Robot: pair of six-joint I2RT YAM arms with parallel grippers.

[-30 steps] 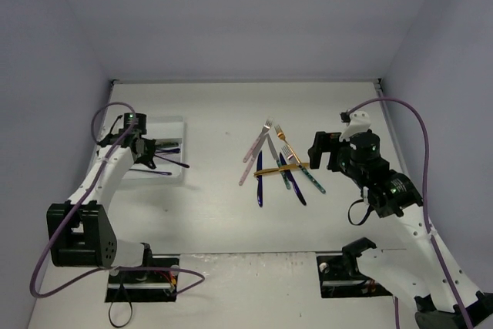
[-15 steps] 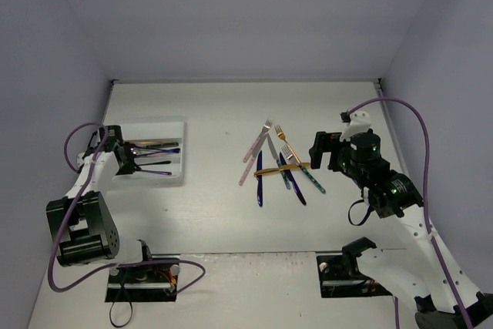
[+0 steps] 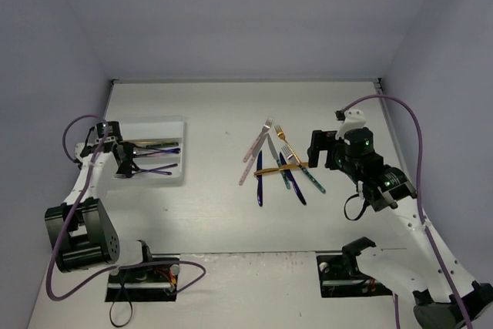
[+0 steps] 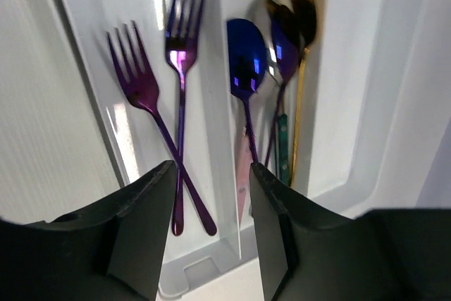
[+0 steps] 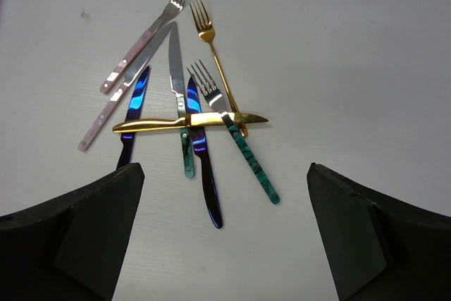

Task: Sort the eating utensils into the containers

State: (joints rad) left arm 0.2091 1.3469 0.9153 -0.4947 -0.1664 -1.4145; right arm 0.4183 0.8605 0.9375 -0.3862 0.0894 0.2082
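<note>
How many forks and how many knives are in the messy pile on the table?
Forks: 3, pink-handled fork, gold fork, teal-handled fork
Knives: 5, pink-handled knife, teal-handled knife, gold knife, left blue knife, middle blue knife
Total: 8

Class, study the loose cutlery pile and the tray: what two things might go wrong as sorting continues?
The gold knife lies across several other pieces, so lifting one of them may drag the rest askew. In the tray, two purple forks lie crossed; another dropped there may perch on them instead of lying flat.
</note>
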